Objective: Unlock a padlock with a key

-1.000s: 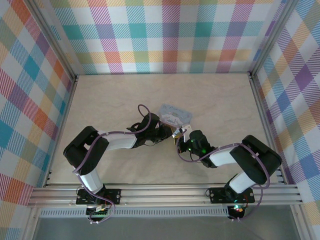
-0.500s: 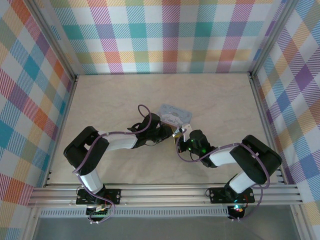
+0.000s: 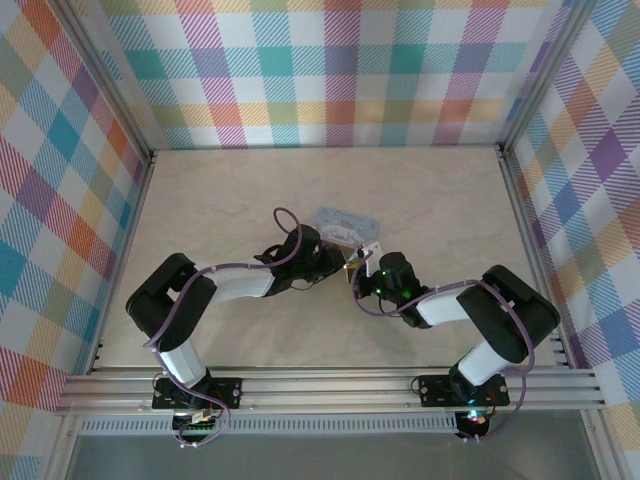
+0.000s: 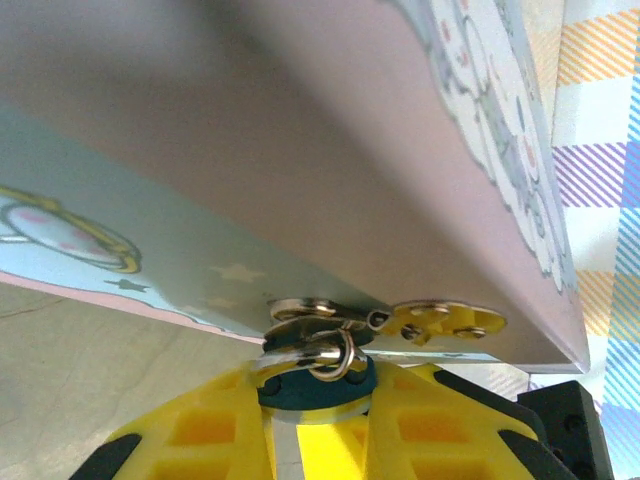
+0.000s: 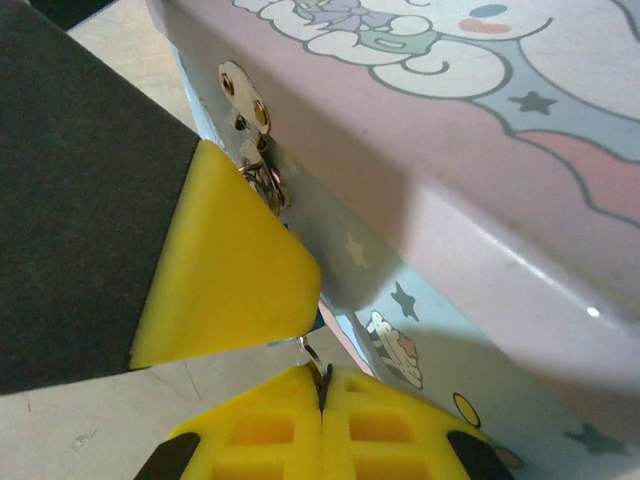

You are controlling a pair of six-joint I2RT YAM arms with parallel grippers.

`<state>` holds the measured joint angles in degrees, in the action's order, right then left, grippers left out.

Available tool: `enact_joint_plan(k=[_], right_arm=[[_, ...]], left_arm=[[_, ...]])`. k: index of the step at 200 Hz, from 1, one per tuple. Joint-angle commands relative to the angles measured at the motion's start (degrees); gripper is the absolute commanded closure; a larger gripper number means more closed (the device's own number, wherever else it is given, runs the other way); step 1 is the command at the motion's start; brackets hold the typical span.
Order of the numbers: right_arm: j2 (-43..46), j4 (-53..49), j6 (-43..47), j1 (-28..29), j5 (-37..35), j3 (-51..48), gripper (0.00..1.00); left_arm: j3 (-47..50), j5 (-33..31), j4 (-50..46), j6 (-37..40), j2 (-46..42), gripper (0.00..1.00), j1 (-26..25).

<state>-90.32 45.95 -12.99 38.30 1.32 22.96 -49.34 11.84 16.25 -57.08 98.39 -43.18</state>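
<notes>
Top: your right pincer has edged slightly toward the tin, bringing key closer to lock | Left wrist: left pincer nearly closed, clamping the padlock hanging at the tin's hasp | Right wrist: right pincer fully closed, pinching a thin sliver, likely the key, not yet inserted.

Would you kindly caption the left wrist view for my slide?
Left hand grips the padlock at the tin's hasp.
</notes>
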Motion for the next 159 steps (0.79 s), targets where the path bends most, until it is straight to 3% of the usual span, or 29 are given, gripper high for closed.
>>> enact_joint_plan(k=[1,84,159], right_arm=[[1.14,9.87,-0.19,-0.42,1.11,4.84,0.97],[1.86,3.51,-2.06,-0.45,-1.42,-1.59,0.97],[0.53,-0.83,-5.26,-0.42,-0.98,-3.54,0.97]], left_arm=[[-0.06,9.06,-0.35,-0.66,-0.90,0.82,-3.48],[-0.05,9.26,3.24,-1.06,3.19,0.81,-3.45],[1.18,7.47,3.01,-0.08,2.46,0.54,-3.21]])
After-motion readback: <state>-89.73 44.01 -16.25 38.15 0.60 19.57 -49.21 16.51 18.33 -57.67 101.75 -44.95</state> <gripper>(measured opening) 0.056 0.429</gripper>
